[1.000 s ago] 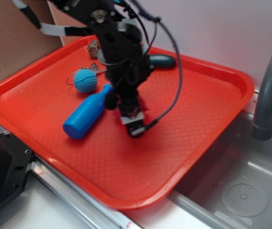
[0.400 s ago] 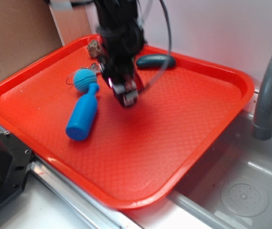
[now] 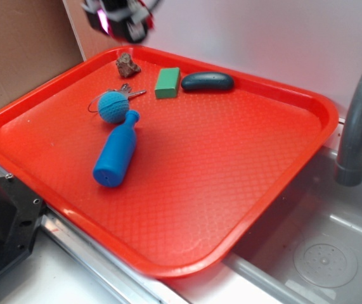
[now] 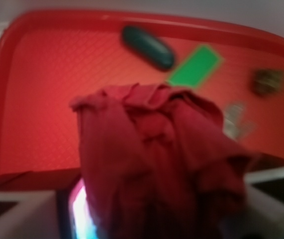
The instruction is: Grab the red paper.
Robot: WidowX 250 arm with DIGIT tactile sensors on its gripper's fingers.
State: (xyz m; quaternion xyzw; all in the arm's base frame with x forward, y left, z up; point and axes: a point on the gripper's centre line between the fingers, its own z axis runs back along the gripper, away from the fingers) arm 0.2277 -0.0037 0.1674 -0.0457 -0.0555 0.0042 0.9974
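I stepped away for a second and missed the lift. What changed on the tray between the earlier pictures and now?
The gripper rose from the middle of the tray to above its far left corner, carrying the red paper. That uncovered the green block. The blue bottle swung to lie more lengthwise. The yarn ball, dark oval piece and small rock stayed put.

Risen since a second ago: gripper (image 3: pixel 118 16) gone from low over the tray's (image 3: pixel 282 183) middle to high above its far left corner, lifting the red paper (image 4: pixel 156 164) along, clamped and hanging clear of the tray floor. Uncovered by that rise: green block (image 3: pixel 167 83) near the far edge, just left of the dark oval. Swung: blue bottle (image 3: pixel 117 152), neck now pointing at the yarn ball (image 3: pixel 113 106), nearly touching.
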